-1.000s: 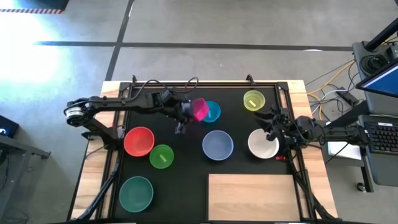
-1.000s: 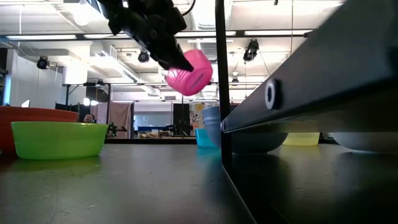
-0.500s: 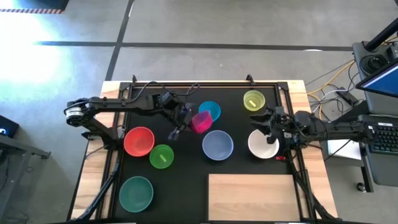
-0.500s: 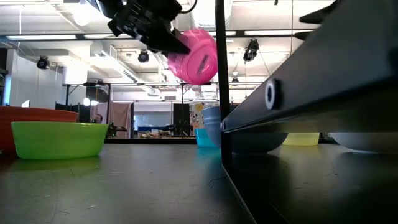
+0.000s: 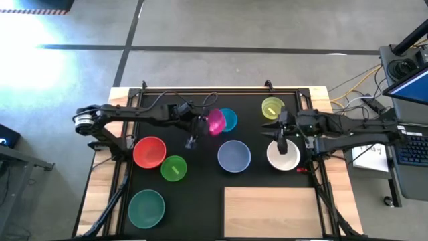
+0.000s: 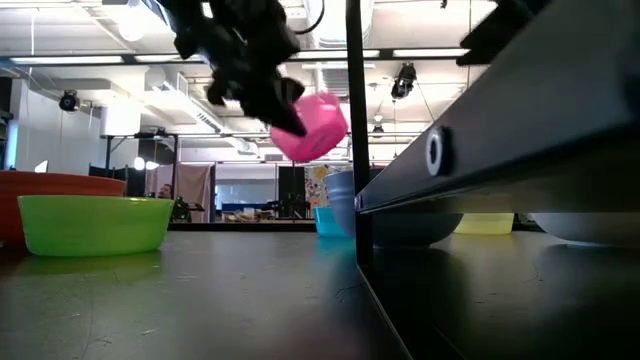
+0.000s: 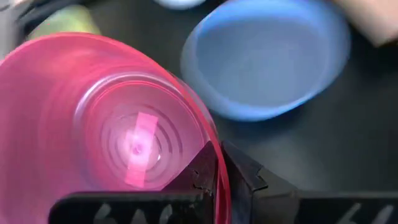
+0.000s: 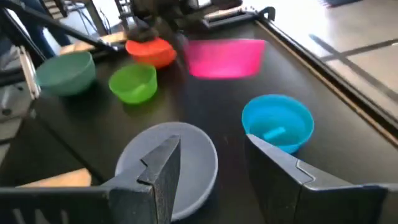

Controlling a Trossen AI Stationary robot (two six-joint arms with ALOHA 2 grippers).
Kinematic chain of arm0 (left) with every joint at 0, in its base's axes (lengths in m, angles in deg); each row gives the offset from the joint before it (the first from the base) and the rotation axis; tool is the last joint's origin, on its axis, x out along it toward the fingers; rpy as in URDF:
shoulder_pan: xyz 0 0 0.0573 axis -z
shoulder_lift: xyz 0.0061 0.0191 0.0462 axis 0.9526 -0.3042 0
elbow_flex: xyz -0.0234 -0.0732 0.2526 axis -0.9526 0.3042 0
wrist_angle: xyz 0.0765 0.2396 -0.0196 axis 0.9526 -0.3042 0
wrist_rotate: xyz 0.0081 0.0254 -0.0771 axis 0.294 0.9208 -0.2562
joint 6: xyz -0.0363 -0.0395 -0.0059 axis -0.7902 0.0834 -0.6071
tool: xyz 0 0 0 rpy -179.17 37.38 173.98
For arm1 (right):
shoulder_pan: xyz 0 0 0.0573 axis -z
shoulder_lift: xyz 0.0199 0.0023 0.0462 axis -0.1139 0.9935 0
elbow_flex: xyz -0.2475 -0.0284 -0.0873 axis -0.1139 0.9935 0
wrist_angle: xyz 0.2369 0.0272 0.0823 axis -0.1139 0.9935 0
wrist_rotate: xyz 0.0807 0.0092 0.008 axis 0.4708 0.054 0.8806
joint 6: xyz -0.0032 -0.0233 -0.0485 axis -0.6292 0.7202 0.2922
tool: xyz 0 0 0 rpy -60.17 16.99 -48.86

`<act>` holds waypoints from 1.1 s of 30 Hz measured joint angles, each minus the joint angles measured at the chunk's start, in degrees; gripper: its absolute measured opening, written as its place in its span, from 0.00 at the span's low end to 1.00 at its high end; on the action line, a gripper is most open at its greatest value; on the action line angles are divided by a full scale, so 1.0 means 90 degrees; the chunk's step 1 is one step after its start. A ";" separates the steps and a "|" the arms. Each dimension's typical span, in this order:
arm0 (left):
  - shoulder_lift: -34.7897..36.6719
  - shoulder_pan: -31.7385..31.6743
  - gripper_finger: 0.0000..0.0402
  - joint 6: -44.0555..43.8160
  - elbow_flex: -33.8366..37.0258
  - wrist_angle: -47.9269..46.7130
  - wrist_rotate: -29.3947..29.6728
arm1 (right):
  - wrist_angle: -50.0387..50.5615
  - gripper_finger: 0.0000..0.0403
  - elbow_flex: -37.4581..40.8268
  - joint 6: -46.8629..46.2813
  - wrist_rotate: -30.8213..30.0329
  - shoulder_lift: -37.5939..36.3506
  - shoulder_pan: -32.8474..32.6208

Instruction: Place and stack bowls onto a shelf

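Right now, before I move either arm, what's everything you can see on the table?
Magenta bowl: 1, held off the mat, tilted.
Blue bowl: 1, mat, back centre.
Yellow bowl: 1, back right.
Periwinkle bowl: 1, centre.
White bowl: 1, right.
Red bowl: 1, left.
Light green bowl: 1, beside red.
Teal bowl: 1, front left.
Shelf: 1, pale wood, front right, bare.
Left gripper: shut on magenta bowl's rim.
Right gripper: open, over white bowl.

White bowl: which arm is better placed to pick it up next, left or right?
Right. The right end effector is open and hovers at the white bowl, while the left end effector is shut on the magenta bowl, held above the mat.
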 joint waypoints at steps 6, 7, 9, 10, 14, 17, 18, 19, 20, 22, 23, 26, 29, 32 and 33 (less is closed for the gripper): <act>-0.0341 0.0122 0.00 0.0009 0.0001 0.0179 0.1390 | -0.0065 0.41 -0.0822 -0.1213 -0.0403 0.0946 0.0029; -0.0407 0.0157 0.00 0.0047 0.0000 0.0227 0.1570 | -0.0041 0.41 -0.0932 -0.1543 -0.0569 0.1130 0.0029; -0.0556 0.0249 0.00 0.0122 0.0002 0.0357 0.1974 | 0.0073 0.41 -0.1167 -0.2019 -0.0778 0.1515 0.0032; -0.0625 0.0293 0.00 0.0160 0.0002 0.0458 0.2174 | 0.0155 0.41 -0.1324 -0.2208 -0.0830 0.1685 0.0032; -0.0766 0.0481 0.00 0.0429 0.0002 0.0848 0.2940 | 0.1002 0.41 -0.1997 -0.2845 -0.0895 0.2366 0.0151; -0.0776 0.0629 0.00 0.0721 0.0002 0.1105 0.3185 | 0.1555 0.41 -0.2465 -0.3034 -0.0909 0.2750 0.0280; -0.0776 0.0669 0.00 0.0860 0.0002 0.1178 0.3166 | 0.1684 0.41 -0.2620 -0.3038 -0.0911 0.2846 0.0329; -0.0776 0.0706 0.00 0.0988 0.0002 0.1224 0.3155 | 0.1799 0.41 -0.2763 -0.3036 -0.0911 0.2921 0.0384; -0.0776 0.0738 0.00 0.1091 0.0002 0.1264 0.3155 | 0.1884 0.41 -0.2881 -0.3034 -0.0912 0.2994 0.0443; -0.0776 0.0787 0.00 0.1204 0.0002 0.1423 0.3162 | 0.1942 0.41 -0.3053 -0.3035 -0.0943 0.3107 0.0587; -0.0778 0.0801 0.00 0.1222 0.0002 0.1497 0.3166 | 0.1936 0.41 -0.3110 -0.3035 -0.1012 0.3151 0.0659; -0.0828 0.0839 0.00 0.1184 0.0002 0.1780 0.3328 | 0.1934 0.41 -0.3221 -0.3116 -0.1217 0.3260 0.0897; -0.0899 0.0840 0.00 0.1117 -0.0020 0.2028 0.3748 | 0.1929 0.41 -0.3259 -0.3138 -0.1229 0.3429 0.1133; -0.1048 0.0840 0.00 0.0724 -0.0290 0.1908 0.4062 | 0.1922 0.41 -0.3329 -0.3090 -0.1233 0.3605 0.1279; -0.1115 0.0840 0.00 0.0569 -0.0405 0.1819 0.4124 | 0.1877 0.41 -0.3352 -0.3043 -0.1230 0.3652 0.1324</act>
